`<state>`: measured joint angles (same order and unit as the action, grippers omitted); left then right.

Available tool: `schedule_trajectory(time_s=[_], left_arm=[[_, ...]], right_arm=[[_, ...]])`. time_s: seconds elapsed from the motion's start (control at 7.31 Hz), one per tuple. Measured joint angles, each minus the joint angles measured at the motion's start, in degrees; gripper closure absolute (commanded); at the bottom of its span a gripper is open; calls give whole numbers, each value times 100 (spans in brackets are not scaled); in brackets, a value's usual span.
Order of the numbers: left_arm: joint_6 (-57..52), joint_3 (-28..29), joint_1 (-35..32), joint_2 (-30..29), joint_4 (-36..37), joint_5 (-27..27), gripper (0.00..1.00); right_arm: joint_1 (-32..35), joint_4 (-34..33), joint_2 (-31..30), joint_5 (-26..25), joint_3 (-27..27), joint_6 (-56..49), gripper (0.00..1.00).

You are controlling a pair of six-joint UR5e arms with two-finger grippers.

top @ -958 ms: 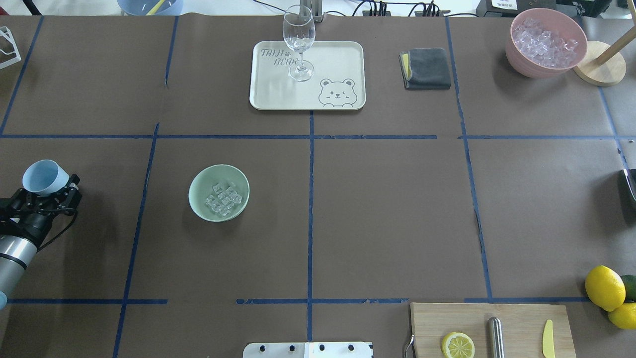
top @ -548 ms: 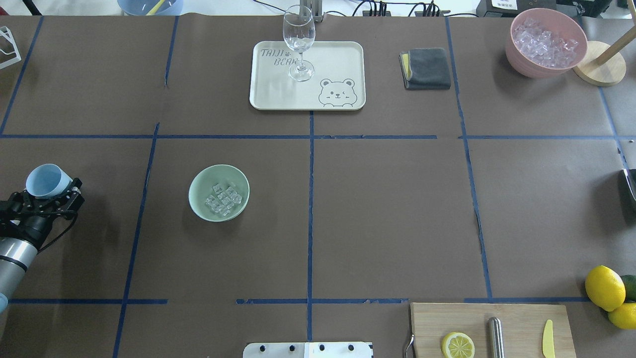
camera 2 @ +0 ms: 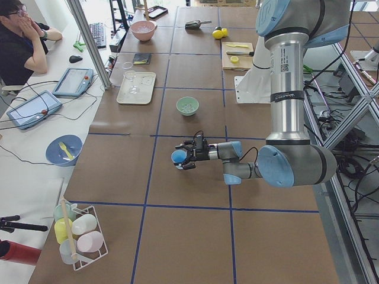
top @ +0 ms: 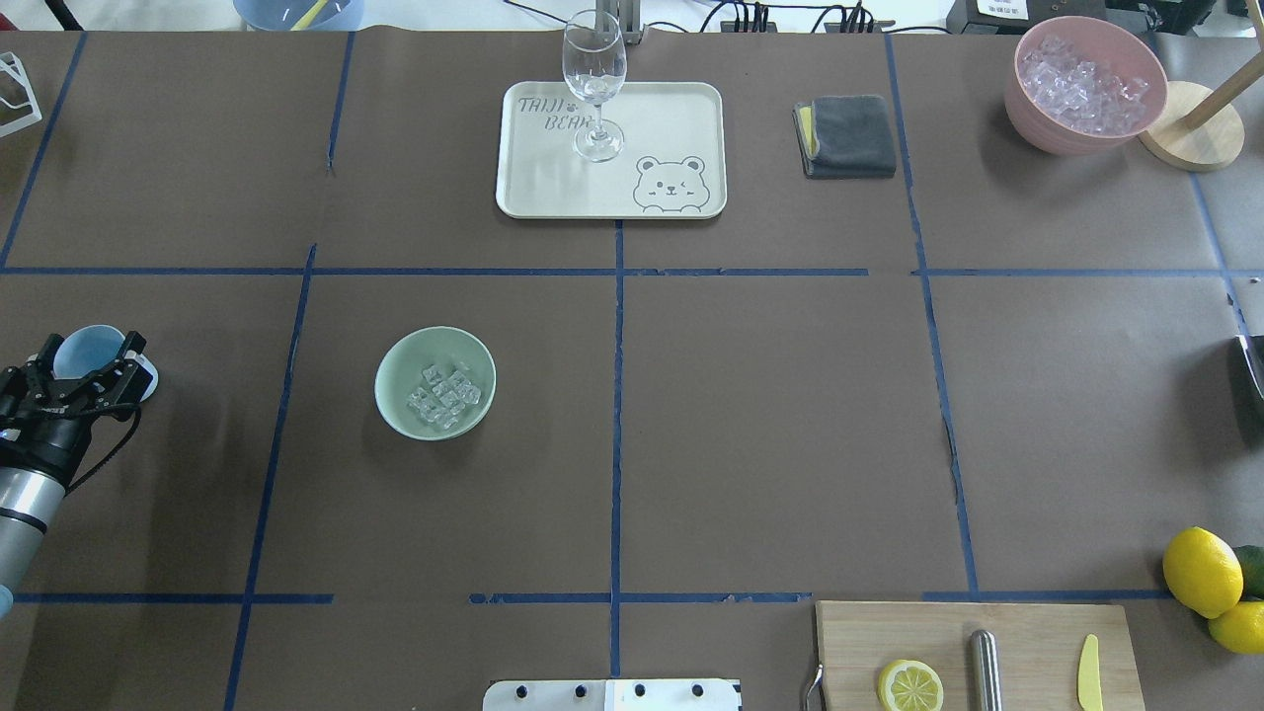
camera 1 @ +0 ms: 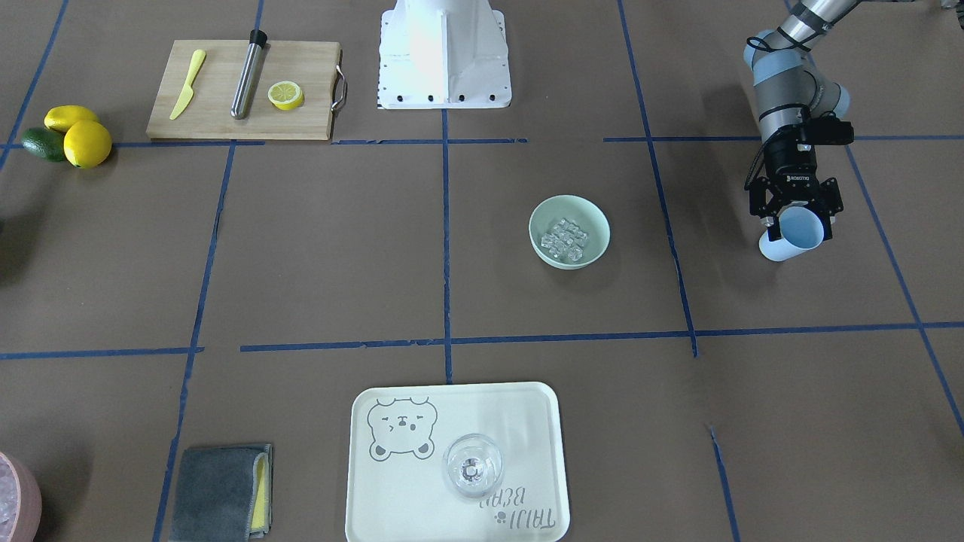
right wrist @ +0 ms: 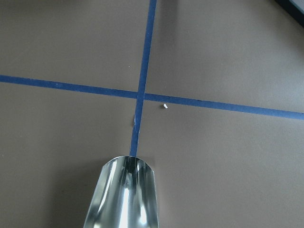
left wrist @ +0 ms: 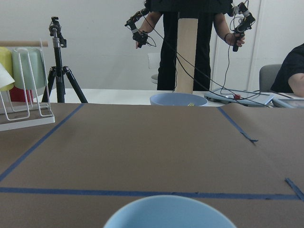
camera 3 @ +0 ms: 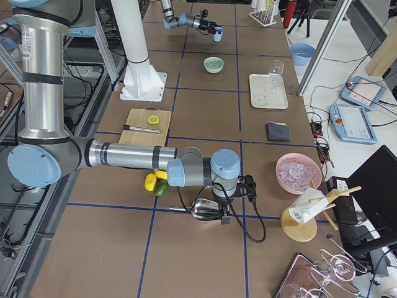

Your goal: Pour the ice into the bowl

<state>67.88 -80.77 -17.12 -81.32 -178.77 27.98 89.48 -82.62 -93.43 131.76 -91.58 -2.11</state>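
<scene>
**A:** The light blue plastic cup [top: 81, 348] stands on the table. A second ago its whole mouth was open to the overhead camera. Now it sits tucked under the left gripper [camera 1: 792, 218], whose arm has drawn back a little. It is well apart from the round pale mint-green bowl [top: 400, 367], out on the robot's left of it.

**B:** Is the gripper's hold unchanged?

**A:** No, its two fingers are open around the cup's sides. The cup looks close to upright, and no ice shows in the part of its mouth that can be seen.

**B:** Where is the ice, then?

**A:** The clear ice cubes [top: 449, 393] lie heaped inside the bowl, slightly off centre, and none shows on the table just beside it. The bowl itself hasn't shifted.

**B:** So the pour is finished?

**A:** I'd judge so. The arm seems to be leaving the emptied cup on the table, which is about all that remains.

**B:** And the right gripper [camera 3: 218, 210]?

**A:** It is far from the bowl, on the robot's right. A shiny metal scoop [right wrist: 122, 194] juts out below its wrist camera, but its fingers are hidden, so I can't tell how they stand.
</scene>
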Motion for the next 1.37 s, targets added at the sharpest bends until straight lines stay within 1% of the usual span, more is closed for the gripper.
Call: schedule_trajectory(time_s=[0.27,0.41,0.55,0.68,0.82,0.96,1.1,1.37], left_arm=[[-270,-300,-103,25,-78,6,0],[-702,-411,-334,17,-238,196,0],[-1202,-507,-659,6,-405,529,0],[-1734,-637,-1073,-2,-486,1029,0],[-2247,-753,-1536,-12,-463,1643,0],[-2731,-838,-2024,-33,-279,2289,0],[-3237,-975,-2543,-52,83,3031,0],[-4419,-1409,-3685,-58,1170,4709,0]], right_arm=[[13,0,3,-1,0,0,0],[15,0,6,-1,0,0,0],[17,0,8,-1,0,0,0],[17,0,9,1,-1,0,0],[17,0,7,5,-3,0,0],[17,0,4,5,-3,0,0],[17,0,1,2,-2,0,0],[17,0,-5,5,0,-4,0]])
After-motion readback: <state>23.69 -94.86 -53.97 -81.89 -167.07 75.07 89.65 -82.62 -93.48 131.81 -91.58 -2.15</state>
